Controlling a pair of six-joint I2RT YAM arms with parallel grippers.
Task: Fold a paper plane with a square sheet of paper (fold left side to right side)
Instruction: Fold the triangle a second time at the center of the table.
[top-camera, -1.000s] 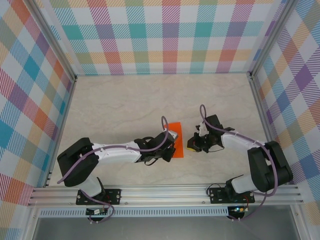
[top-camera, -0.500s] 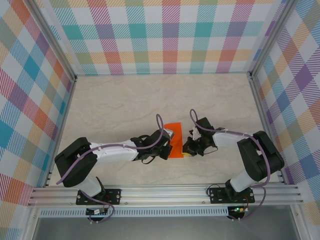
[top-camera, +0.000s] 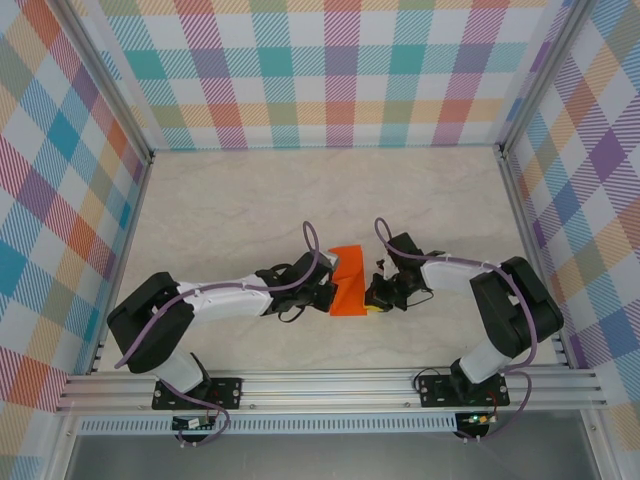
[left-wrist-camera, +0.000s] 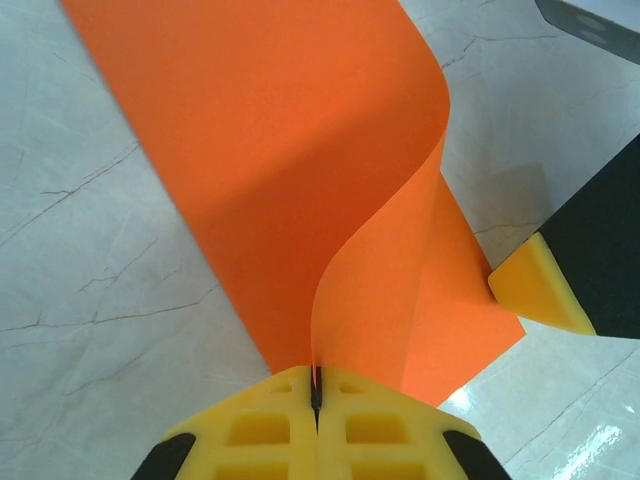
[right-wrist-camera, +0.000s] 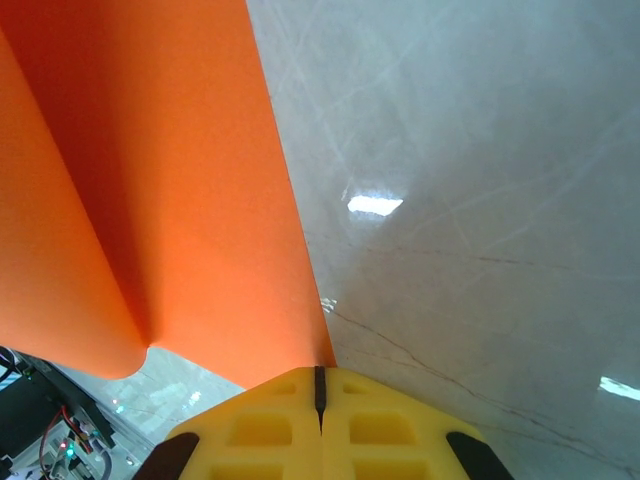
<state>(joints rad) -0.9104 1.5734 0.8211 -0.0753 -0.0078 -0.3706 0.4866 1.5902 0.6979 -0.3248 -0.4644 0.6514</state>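
The square sheet of paper (top-camera: 350, 272) is bright orange and lies mid-table between my two arms. My left gripper (top-camera: 328, 292) is shut on the near right corner of its top layer. In the left wrist view that layer's right side curls over to the left into the closed yellow jaws of the left gripper (left-wrist-camera: 316, 385), while the rest of the sheet (left-wrist-camera: 280, 150) lies flat. My right gripper (top-camera: 374, 298) is shut with its tips at the sheet's lower right edge. In the right wrist view the paper (right-wrist-camera: 150, 200) runs up to the right gripper (right-wrist-camera: 320, 382). One right fingertip (left-wrist-camera: 535, 290) touches the paper's edge.
The table (top-camera: 230, 210) is pale marble-patterned. Checked walls (top-camera: 330, 70) close it in at the back and both sides. An aluminium rail (top-camera: 330, 385) with the arm bases runs along the near edge.
My right gripper has moved left, up to the paper's right edge. My left gripper has drawn slightly left, and the near right corner of the paper's top layer has come with it.
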